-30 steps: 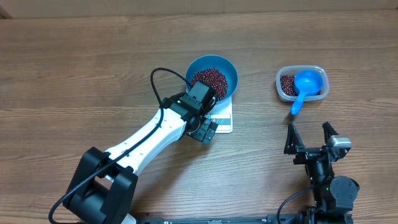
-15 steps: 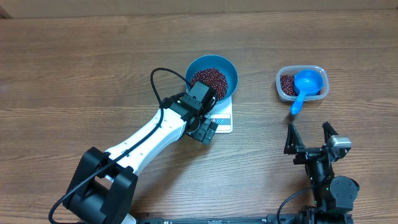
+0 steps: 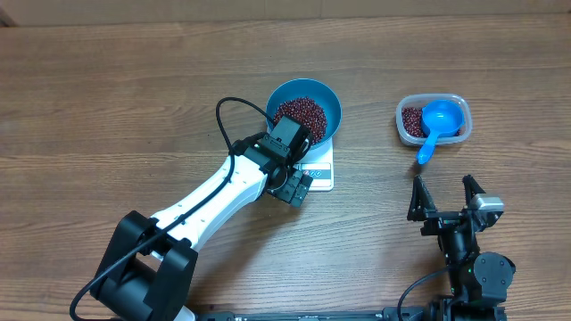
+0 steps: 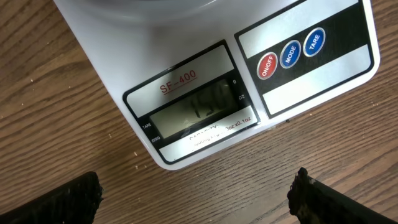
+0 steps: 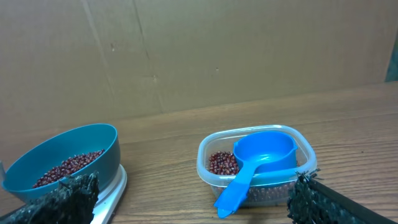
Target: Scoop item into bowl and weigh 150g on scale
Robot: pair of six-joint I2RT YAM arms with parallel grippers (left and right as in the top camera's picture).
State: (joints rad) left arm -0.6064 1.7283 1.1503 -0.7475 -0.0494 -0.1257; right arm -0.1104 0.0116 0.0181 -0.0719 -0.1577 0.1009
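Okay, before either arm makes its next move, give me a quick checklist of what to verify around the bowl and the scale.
1. The bowl sits on the scale: ok.
2. The beans are in the bowl: ok.
3. The display shows the target weight: cannot tell, the digits are too faint in the left wrist view.
4. The left tool is open and empty, just in front of the display: ok.
5. The right tool is open and empty, apart from the tub: ok.
6. The scoop rests in the tub, handle over the rim: ok.
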